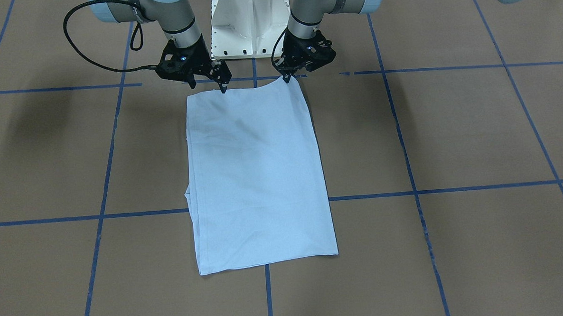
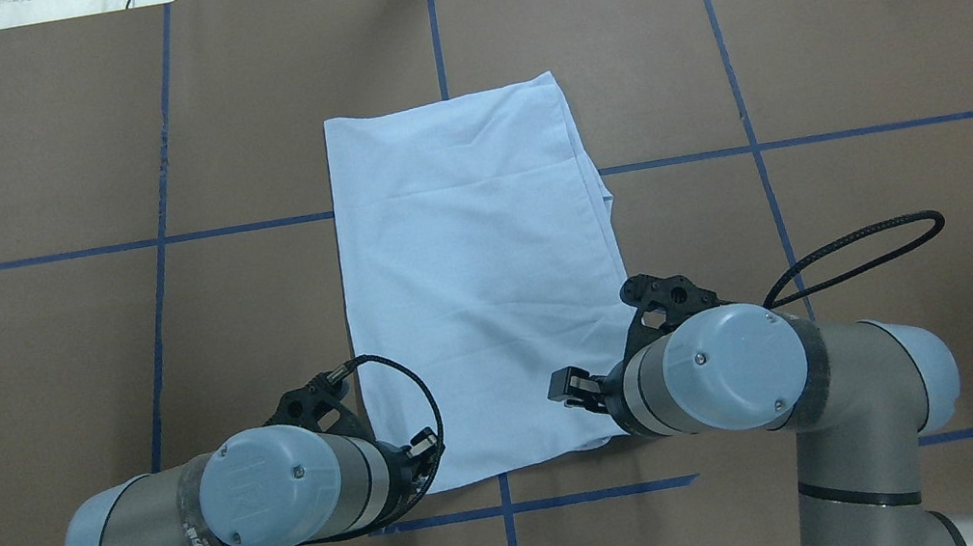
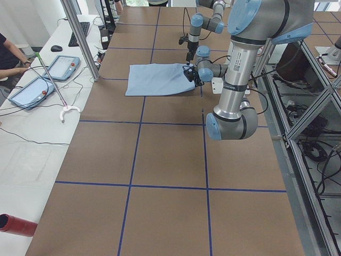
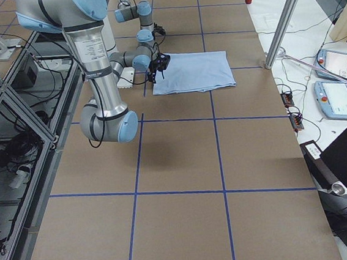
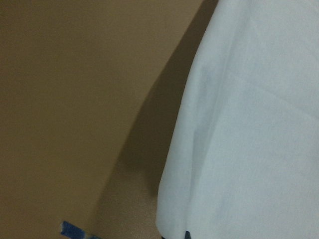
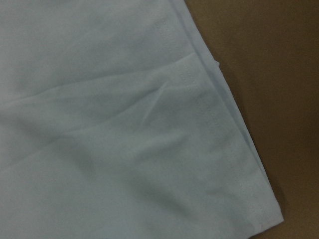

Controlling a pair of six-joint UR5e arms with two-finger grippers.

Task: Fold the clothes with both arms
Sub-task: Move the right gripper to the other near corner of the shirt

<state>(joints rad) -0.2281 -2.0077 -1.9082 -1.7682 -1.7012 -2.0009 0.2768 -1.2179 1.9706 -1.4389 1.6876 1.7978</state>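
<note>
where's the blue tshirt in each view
Front-facing: T-shirt at centre.
Overhead: T-shirt at centre.
Exterior left: T-shirt upper middle.
Exterior right: T-shirt upper middle.
Left wrist: T-shirt fills right half.
Right wrist: T-shirt fills most.
Landmark: white pedestal base beside its robot-side edge; unseen in wrist views.

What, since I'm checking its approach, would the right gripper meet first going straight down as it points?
Probably the T-shirt: the right gripper, open, points down over its robot-side corner, with the table beneath. Its height above the cloth is unclear.
</note>
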